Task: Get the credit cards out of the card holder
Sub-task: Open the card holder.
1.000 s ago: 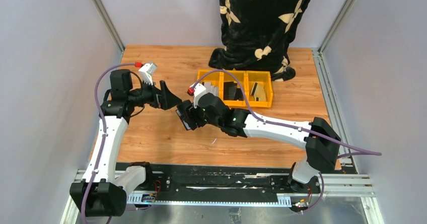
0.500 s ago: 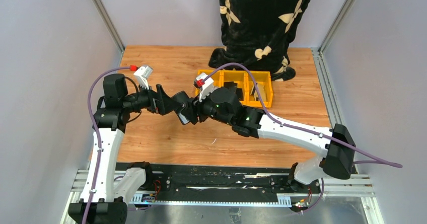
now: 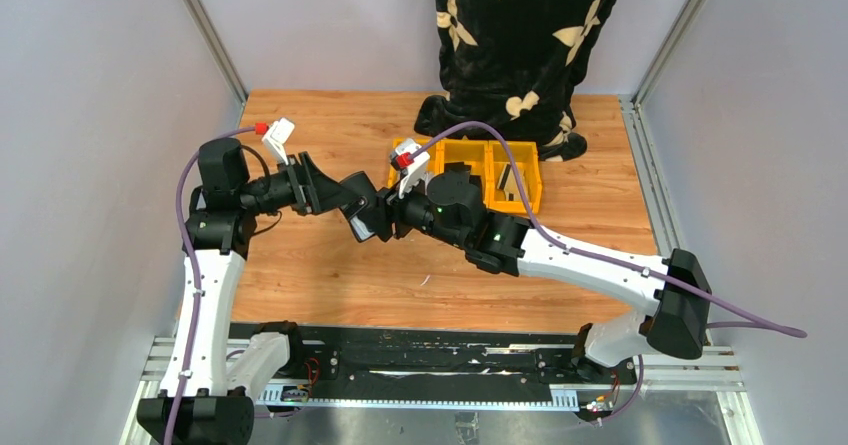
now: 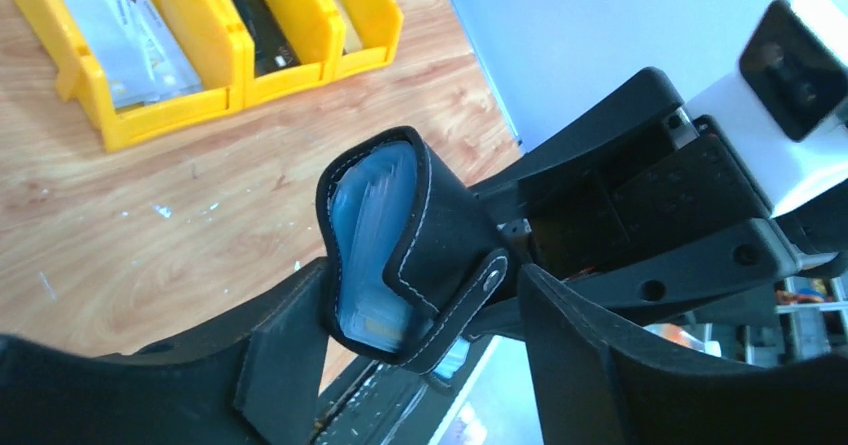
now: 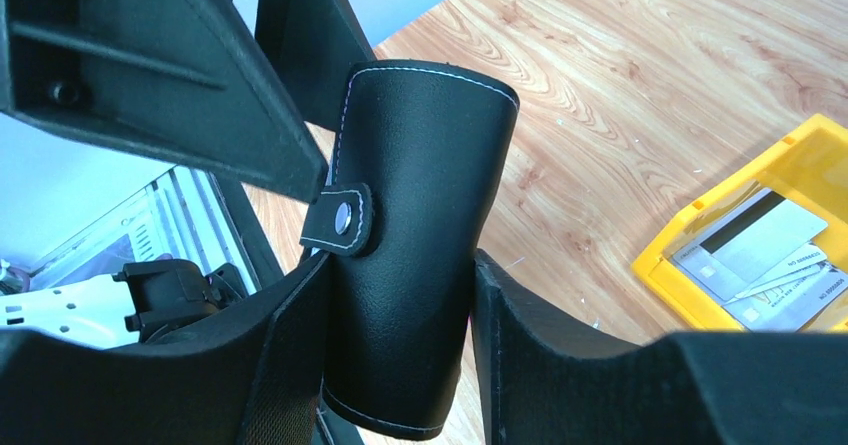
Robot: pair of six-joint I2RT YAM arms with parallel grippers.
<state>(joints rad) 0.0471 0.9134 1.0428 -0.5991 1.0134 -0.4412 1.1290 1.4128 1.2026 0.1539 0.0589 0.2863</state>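
Both right fingers (image 5: 525,350) press on the card holder (image 5: 410,235) from either side, pinching its lower half. The left fingers (image 4: 285,365) stand spread around it, one at its stitched edge and the other just off the snap tab (image 4: 470,300), with no squeeze to be seen. From above, the holder is only a dark scrap between two dark wrists, held in the air over the tabletop (image 3: 320,275) at about 8 o'clock of the yellow bins (image 3: 525,205). Its outline and axis are hard to read there. Its bottom end is hidden behind the right fingers, and whether the tab's snap is fastened cannot be told. Inside, the grey-blue sleeves (image 4: 370,215) are blurred, so it is unclear whether they hold anything. In the right wrist view the long axis runs nearly 12 to 6, the top leaning toward 1 o'clock, the plain black outer face toward the lens and the tab at 9 o'clock. In the left wrist view the open mouth faces the lens, turned toward 10 o'clock, with the tab hanging toward 5 o'clock. Pale credit cards (image 5: 755,255) lie in one end compartment of the bins.
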